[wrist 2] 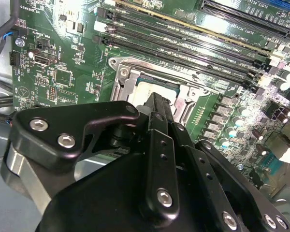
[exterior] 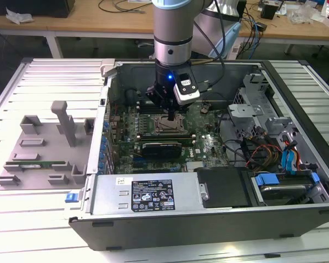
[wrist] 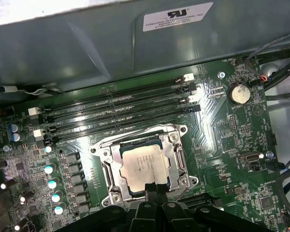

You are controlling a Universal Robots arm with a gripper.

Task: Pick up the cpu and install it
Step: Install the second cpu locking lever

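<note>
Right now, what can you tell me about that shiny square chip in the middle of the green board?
The cpu is a flat square chip with a silvery-grey metal top plate carrying faint print. It lies level inside the metal socket frame on the green motherboard, just below the rows of black memory slots in the first wrist view. The black gripper reaches to its near edge, apparently touching it. In the second wrist view the cpu peeks out beyond the gripper.
</note>
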